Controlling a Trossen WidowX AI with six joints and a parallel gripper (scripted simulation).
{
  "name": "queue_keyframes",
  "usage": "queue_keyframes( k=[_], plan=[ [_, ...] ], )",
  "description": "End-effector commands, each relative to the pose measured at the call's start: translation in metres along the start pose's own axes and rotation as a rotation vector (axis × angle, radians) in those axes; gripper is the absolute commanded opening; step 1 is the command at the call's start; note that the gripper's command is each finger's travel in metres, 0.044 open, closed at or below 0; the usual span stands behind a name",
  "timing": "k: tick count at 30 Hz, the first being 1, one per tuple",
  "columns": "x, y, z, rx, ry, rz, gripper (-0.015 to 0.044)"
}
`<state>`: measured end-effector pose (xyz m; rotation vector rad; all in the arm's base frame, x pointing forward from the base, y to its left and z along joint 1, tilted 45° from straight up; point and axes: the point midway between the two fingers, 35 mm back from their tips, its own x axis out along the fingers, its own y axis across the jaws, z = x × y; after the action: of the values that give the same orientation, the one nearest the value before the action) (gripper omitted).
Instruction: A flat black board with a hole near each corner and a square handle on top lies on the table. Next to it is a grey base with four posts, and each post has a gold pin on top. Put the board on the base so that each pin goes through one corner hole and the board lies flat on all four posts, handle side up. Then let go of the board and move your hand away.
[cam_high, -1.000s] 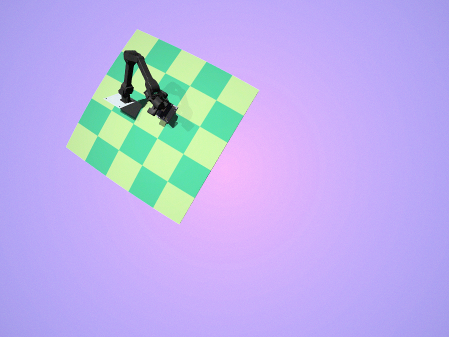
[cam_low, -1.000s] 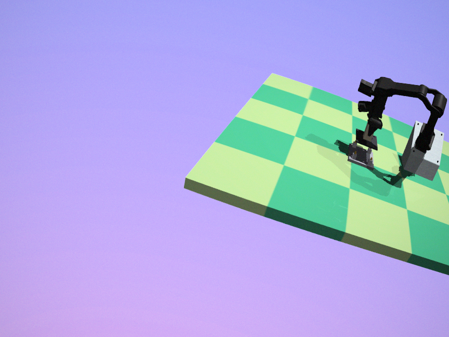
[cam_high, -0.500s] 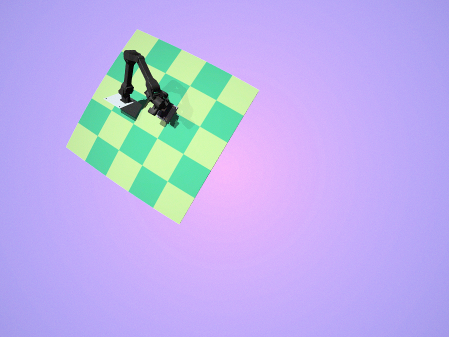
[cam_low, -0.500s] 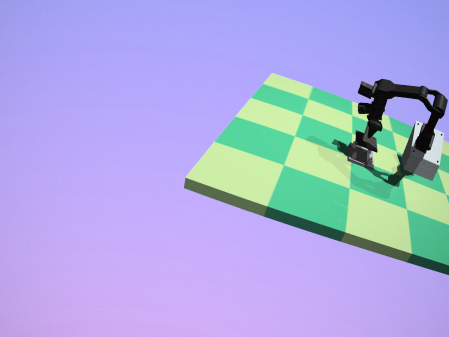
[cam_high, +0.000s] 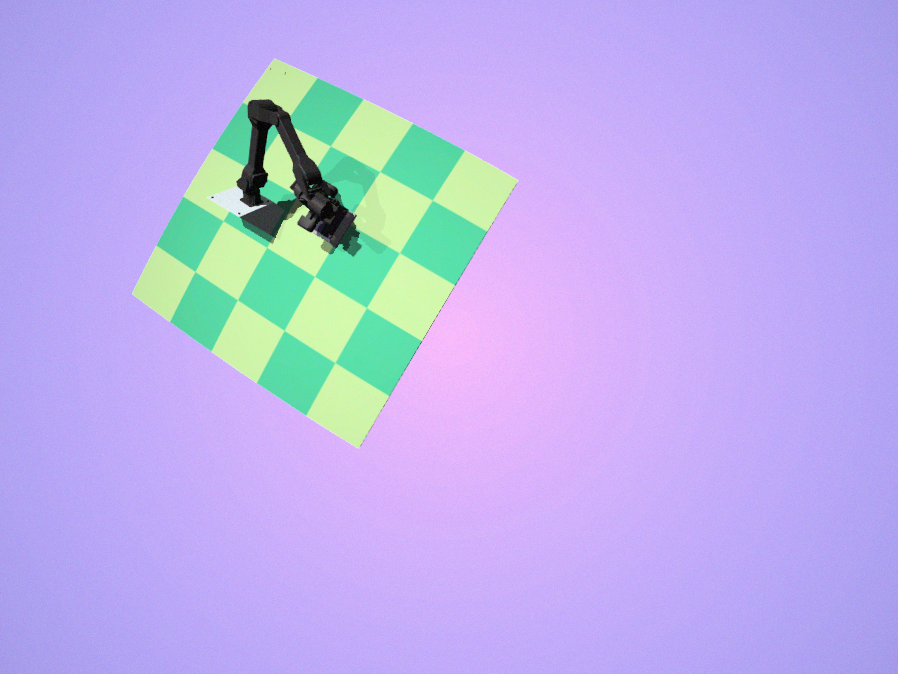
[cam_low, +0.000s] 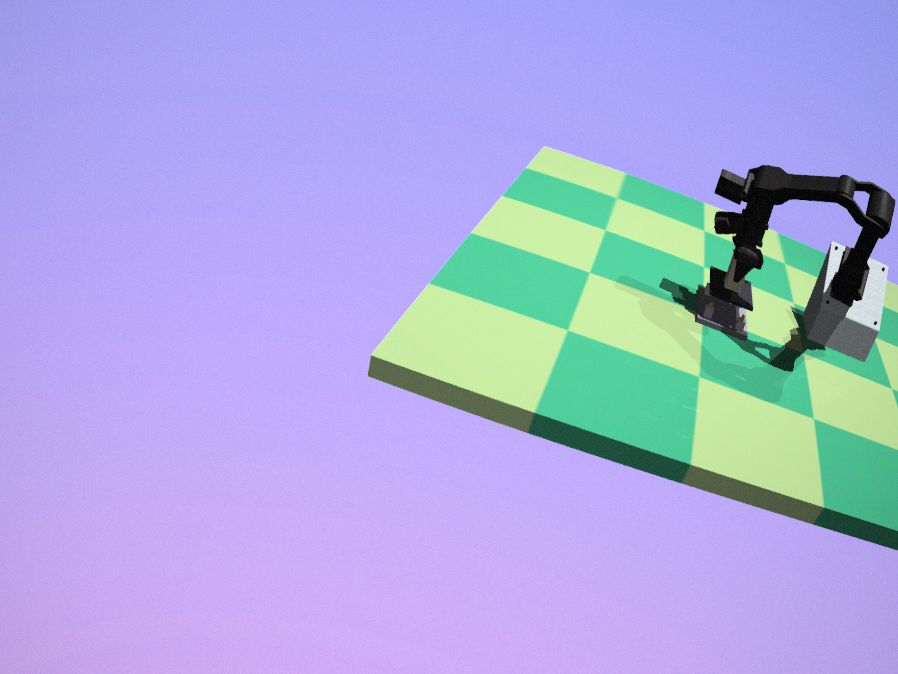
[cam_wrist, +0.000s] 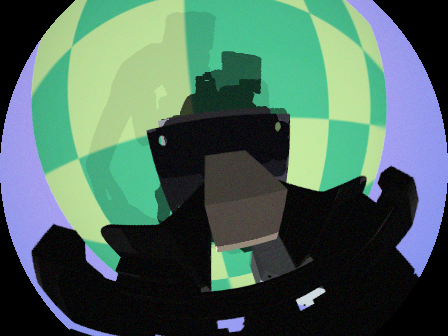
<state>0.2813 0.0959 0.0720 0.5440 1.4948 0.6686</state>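
Your flat black board (cam_high: 343, 228) (cam_low: 741, 298) (cam_wrist: 220, 136) hangs under the claw (cam_high: 326, 217) (cam_low: 735, 279) (cam_wrist: 231, 183), which grips its square grey-brown handle (cam_low: 733, 279) (cam_wrist: 246, 200). Grey four-post base (cam_low: 721, 319) sits below, near. Lower slowly, keep it level, line holes up with gold pins; seating isn't evident. Board looks dark, thin, two corner holes visible past the handle.

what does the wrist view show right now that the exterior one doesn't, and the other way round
Only the wrist view: two corner holes of the black board, seen from above.

Only the exterior view: gold pins on the grey base.

Both: the black board held in the gripper, and the green checkered table.
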Motion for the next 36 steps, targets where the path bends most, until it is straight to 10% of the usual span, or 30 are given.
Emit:
queue_keyframes(
  k=[1, 36],
  plan=[
    [0.005, 0.000, -0.001, 0.009, 0.003, 0.005, 0.0000],
    [0.017, 0.000, -0.001, 0.010, 0.000, 0.001, 0.0000]
  ],
)
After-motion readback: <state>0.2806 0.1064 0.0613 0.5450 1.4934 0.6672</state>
